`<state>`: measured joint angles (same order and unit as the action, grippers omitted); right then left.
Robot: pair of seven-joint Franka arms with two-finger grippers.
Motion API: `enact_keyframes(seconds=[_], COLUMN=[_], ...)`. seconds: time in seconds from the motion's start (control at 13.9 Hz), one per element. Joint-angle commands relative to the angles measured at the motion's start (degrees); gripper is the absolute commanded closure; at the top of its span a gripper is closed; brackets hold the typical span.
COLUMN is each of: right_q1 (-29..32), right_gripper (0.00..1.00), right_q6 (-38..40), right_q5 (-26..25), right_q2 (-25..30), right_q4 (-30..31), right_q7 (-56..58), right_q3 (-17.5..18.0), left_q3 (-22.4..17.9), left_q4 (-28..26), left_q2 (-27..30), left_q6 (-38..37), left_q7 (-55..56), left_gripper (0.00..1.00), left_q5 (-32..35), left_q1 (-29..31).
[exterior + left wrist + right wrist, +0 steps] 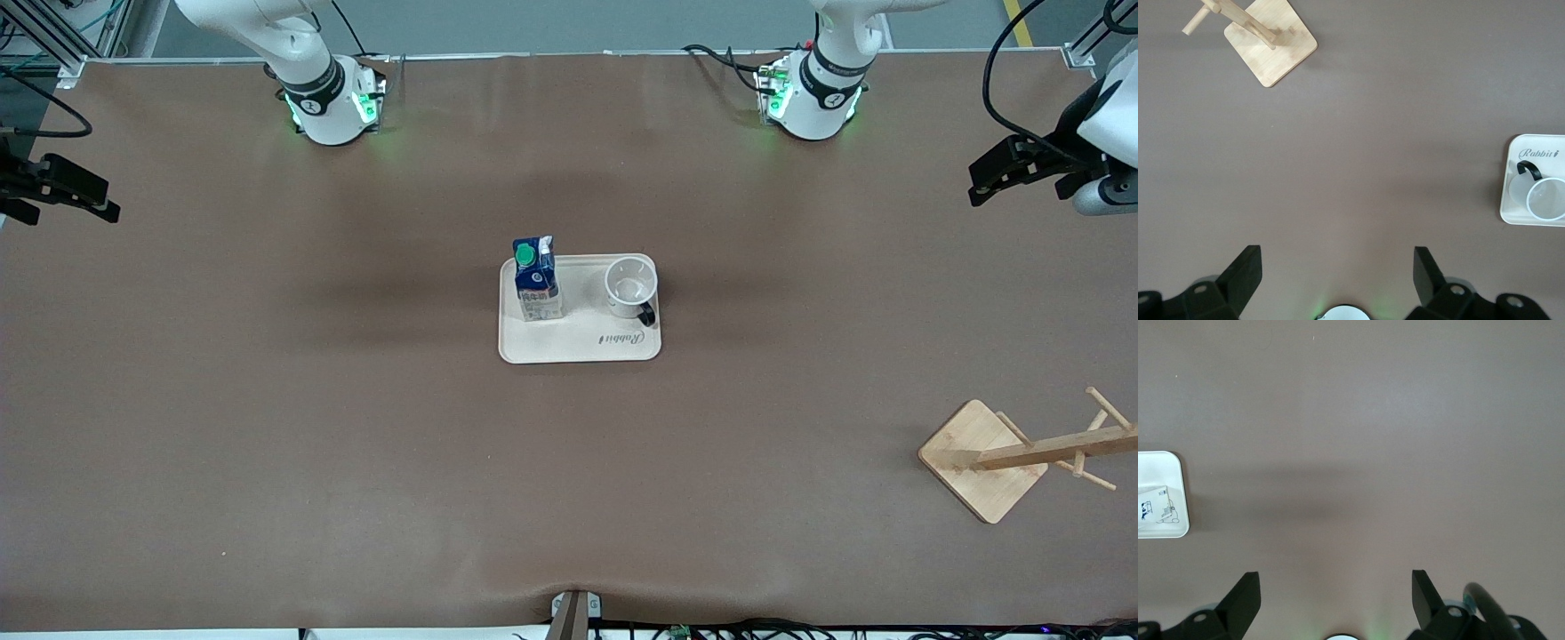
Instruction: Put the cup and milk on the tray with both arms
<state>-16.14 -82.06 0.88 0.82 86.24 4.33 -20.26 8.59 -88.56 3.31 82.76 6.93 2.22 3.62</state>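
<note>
The blue-and-white gable-top milk carton (537, 281) and the white ceramic mug (631, 286) stand on the cream rectangular tray (580, 348). The carton is light and crushable: grip its flat sides. The mug is rigid and slippery: grip its rim. The left hand (1338, 280) and right hand (1336, 600) hang released and empty over bare bench (267, 400).

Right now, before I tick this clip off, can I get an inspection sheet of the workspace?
Surface: brown table, bare around the tray.
Job's things: cream tray mid-table; milk upright on it, toward the right arm's end; cup upright on it, toward the left arm's end, apart from the milk.
Clutter: wooden rack, nearer the front camera, at the left arm's end.
Grippers: left gripper open, empty, up over bare table at its own end; right gripper open, empty, likewise at its end. Both arms wait.
Cables: black cables by the arm bases and along the table's near edge.
Surroundings: metal frame at the corners.
</note>
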Motion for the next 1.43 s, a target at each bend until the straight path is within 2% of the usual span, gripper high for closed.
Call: enact_keyframes(seconds=[0.0, 0.57, 0.72, 0.79, 1.0, 1.36], right_q1=[0.3, 0.1, 1.5, 3.7, 17.5, 19.9], right_gripper=[0.00, 0.00, 0.00, 0.00, 0.00, 0.00], right_q6=[0.3, 0.1, 0.1, 0.1, 0.0, -0.6], right_q5=[-1.1, -1.1, -0.7, -0.3, -0.3, -0.2], right_q2=[0.9, 0.8, 0.6, 0.6, 0.5, 0.5], right_q4=[-0.4, -1.3, -1.2, -1.2, -1.2, -1.2], right_q7=[0.1, 0.1, 0.1, 0.3, 0.5, 0.6], right_q3=[0.6, 0.3, 0.7, 2.2, 16.9, 18.2], left_q3=[0.0, 0.5, 0.5, 0.5, 0.6, 0.5], left_q4=[0.1, 0.2, -0.4, -0.5, -0.9, 0.5], left_q2=[0.9, 0.2, 0.4, 0.2, -0.1, -0.9], left_q6=[0.3, 1.9, 3.2, 3.5, 5.2, 5.2], left_q7=[-1.5, -1.7, -1.7, -1.7, -1.6, -0.7], left_gripper=[0.00, 0.00, 0.00, 0.00, 0.00, 0.00], left_q5=[-2.0, -1.6, -1.4, -1.4, -1.5, -1.5], left_q1=[0.2, 0.2, 0.2, 0.2, 0.2, 0.5])
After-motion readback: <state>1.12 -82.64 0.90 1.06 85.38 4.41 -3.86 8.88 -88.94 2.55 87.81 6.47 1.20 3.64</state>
